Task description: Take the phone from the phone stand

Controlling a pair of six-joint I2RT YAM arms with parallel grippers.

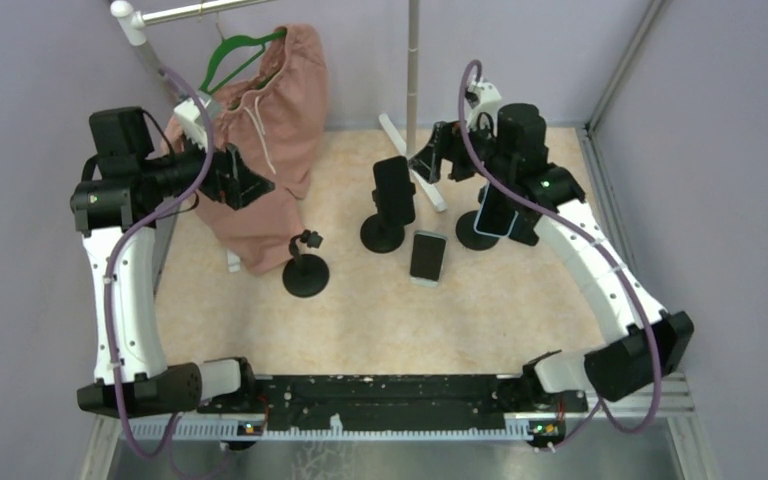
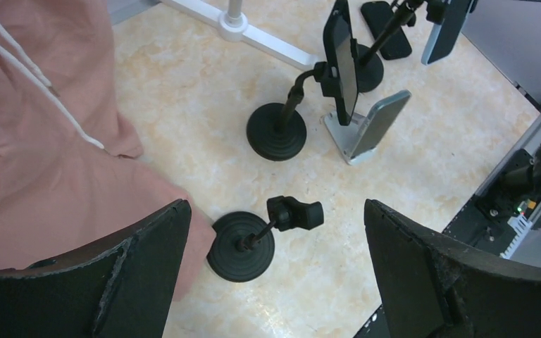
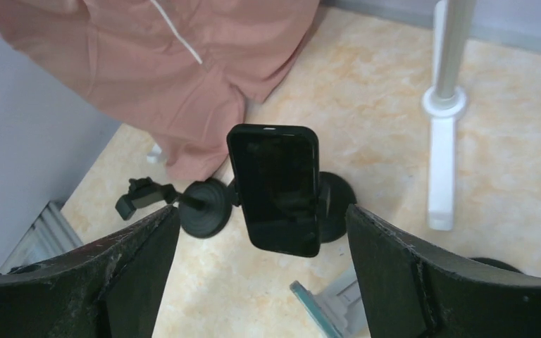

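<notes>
The right hand hangs with its fingers apart and nothing between them. The left hand is likewise spread and holds nothing. On the counter, the phone stand clamps the black phone roughly upright above its round base, straight ahead of the right hand. The phone looks rigid, smooth and fairly light, with breakable glass. I judge its long side edges above the clamp to be the best hold.
</notes>
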